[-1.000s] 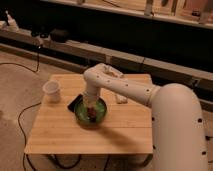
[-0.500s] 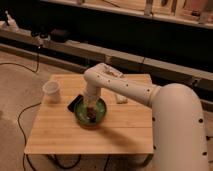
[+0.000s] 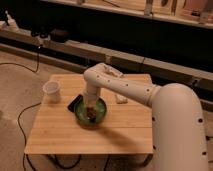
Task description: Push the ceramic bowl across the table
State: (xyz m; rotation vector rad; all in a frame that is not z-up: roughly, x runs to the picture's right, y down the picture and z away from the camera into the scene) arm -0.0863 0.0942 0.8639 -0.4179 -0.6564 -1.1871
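Bowl (image 3: pixel 80 115) sits on table (image 3: pixel 60 137), near its middle. Gripper (image 3: pixel 91 111) reaches down inside bowl. Arm (image 3: pixel 117 85) arcs in from right of bowl. Gripper stands slightly open; cannot tell whether it holds anything. Phone (image 3: pixel 74 103) at bowl's far-left edge, touching or just beside. Cup (image 3: pixel 52 91) left of bowl, apart. Against half second and one second ago, bowl, phone, cup and arm all sit in same places with no visible shift.
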